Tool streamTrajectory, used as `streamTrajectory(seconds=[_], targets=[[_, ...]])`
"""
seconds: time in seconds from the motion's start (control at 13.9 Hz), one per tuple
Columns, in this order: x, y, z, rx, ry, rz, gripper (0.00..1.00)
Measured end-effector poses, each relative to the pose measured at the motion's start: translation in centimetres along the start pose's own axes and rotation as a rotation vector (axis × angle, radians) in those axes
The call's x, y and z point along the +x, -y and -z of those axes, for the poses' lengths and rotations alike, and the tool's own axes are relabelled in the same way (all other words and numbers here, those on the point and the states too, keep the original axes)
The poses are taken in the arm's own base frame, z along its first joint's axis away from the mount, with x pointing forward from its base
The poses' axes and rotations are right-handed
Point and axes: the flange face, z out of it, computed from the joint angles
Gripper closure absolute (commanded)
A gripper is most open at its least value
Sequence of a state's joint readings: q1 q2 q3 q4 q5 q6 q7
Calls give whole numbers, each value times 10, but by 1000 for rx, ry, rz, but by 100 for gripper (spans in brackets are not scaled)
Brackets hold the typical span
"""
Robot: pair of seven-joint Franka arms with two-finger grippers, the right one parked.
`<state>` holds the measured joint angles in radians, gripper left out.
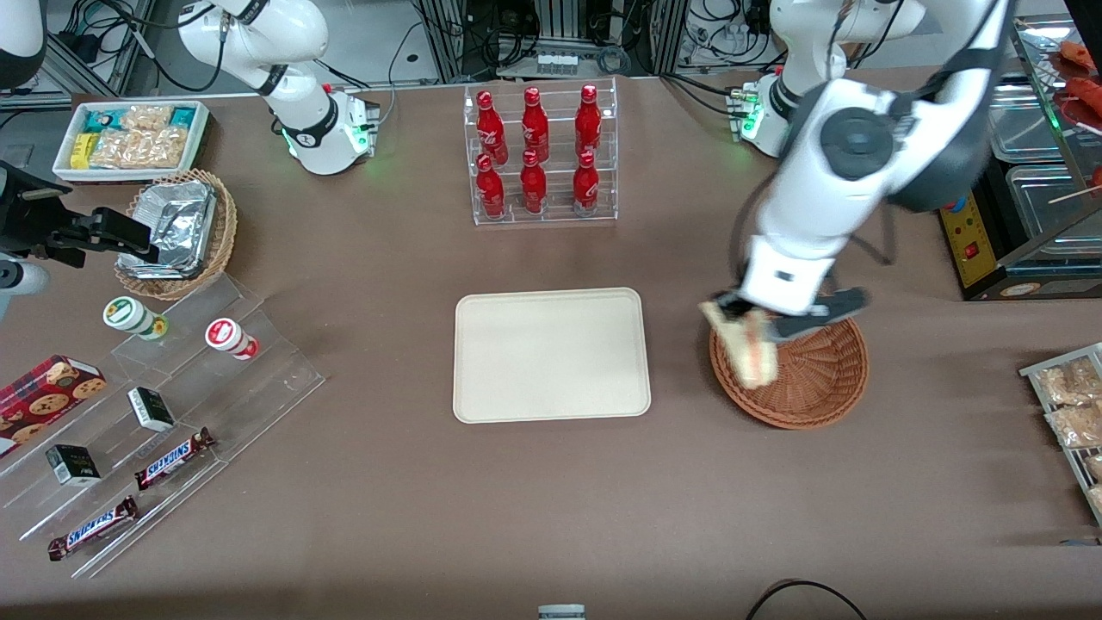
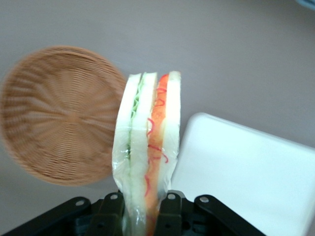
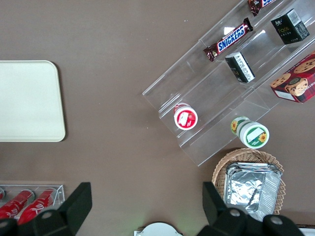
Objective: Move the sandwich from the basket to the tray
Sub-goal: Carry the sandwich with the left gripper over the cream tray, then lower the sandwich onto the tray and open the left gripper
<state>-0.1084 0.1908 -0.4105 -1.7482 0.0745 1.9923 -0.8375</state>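
Gripper (image 1: 747, 317) clenched on sandwich (image 1: 751, 347), fingers (image 2: 170, 209) pinching the wedge at one end; rest of the wedge sticks out past the fingertips, unsupported. Wrapped in clear film by the look of it: slippery, so grip prob. marginal.

Position: sandwich is lifted, hanging over the basket (image 1: 805, 387) at the rim nearest the tray (image 1: 551, 355). Wrist cam shows basket bottom bare, nothing else in it, and the tray edge just beside the wedge tip. Not yet over the tray. Judged stage: pick done, transfer in hand, placing not started.

Notes for doing the carry well:
- Bread is soft; more squeeze would crush the layers, less would let it slide. Keep force as is.
- Clear the basket rim before going sideways; wedge hangs low, rim could catch it.
- Move slow and level. Long overhang means swing, and a jerk could peel it out of the fingers.
- Aim for tray centre, not the near rim, so the wedge lands fully inside the raised lip.
- Lower until the wedge tip touches the tray, then tilt so a flat face lies down, then let go. Dropping from height risks a bounce or roll off.
- Retract straight up after letting go, so film doesn't drag along.
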Motion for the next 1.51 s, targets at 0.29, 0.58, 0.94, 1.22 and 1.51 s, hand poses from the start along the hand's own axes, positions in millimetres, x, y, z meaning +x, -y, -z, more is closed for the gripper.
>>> streamTrajectory(seconds=[0.29, 0.58, 0.94, 1.22, 1.51], targets=[[-68, -102, -69, 17, 83, -192, 100], [-98, -153, -133, 0, 107, -278, 100], [-105, -180, -189, -2, 114, -313, 100], [-106, -191, -225, -18, 79, -292, 100], [-113, -202, -245, -10, 70, -276, 100]])
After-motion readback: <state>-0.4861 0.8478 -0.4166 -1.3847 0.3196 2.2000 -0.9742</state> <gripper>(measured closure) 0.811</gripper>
